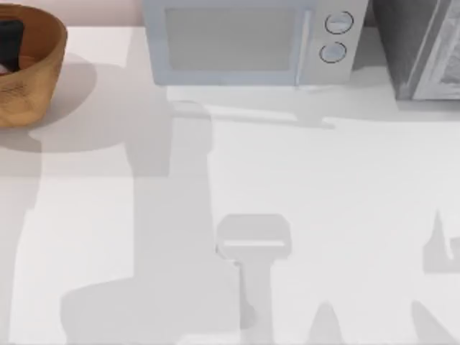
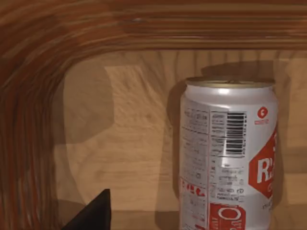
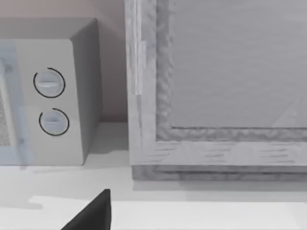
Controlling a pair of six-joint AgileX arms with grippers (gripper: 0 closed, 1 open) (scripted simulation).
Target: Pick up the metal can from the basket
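Our left wrist view sits inside the basket, close on the metal can: it stands upright on the wooden floor near the ribbed wall, label with barcode and red markings facing us. One dark left fingertip shows near the can, not touching it; we can't tell the jaw opening. From above, the basket is at the table's far left corner. Farther back stand a microwave and a grey cabinet. Our right wrist view faces those two; jaw state unclear there too.
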